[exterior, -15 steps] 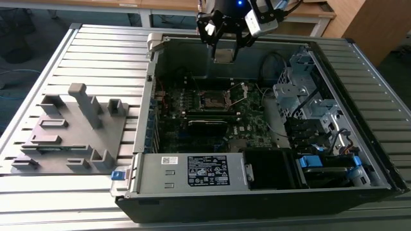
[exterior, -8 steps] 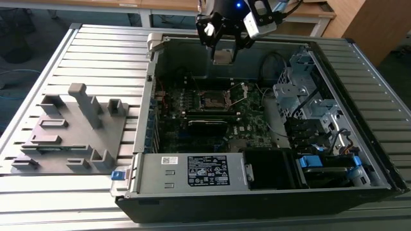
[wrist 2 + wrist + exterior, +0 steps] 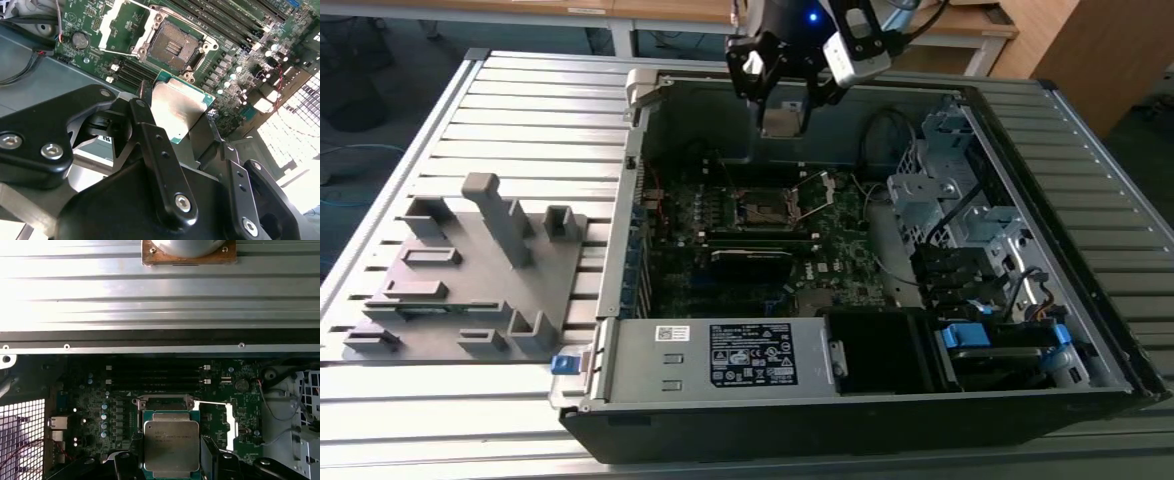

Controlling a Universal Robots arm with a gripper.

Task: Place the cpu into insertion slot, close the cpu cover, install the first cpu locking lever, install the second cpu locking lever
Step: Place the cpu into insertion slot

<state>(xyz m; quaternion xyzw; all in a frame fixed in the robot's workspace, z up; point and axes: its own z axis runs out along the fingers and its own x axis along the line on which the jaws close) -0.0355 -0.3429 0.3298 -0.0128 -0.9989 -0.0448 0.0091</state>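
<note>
You are holding the cpu (image 3: 782, 124) pinched in the gripper (image 3: 782, 108), hanging in the exterior view at twelve o'clock of the empty insertion slot (image 3: 762, 210), whose cpu cover (image 3: 817, 193) is standing open at three o'clock, so all four steps are waiting

High and well back from the open computer case (image 3: 854, 435), the exterior view looks down on the whole case, the slatted worktop (image 3: 534, 110) under it and the arm over its far wall. Both wrist views sit close behind the jaws, very near the cpu (image 3: 180, 107) (image 3: 171, 442) they grip. The first wrist view faces across the motherboard (image 3: 220, 390) toward a case wall and the worktop beyond. The second wrist view slants down past the black jaw linkages. All three views share the insertion slot (image 3: 767, 210) (image 3: 172, 47) (image 3: 162, 401) and raised cpu cover (image 3: 817, 193) (image 3: 106, 27) (image 3: 231, 425).
</note>
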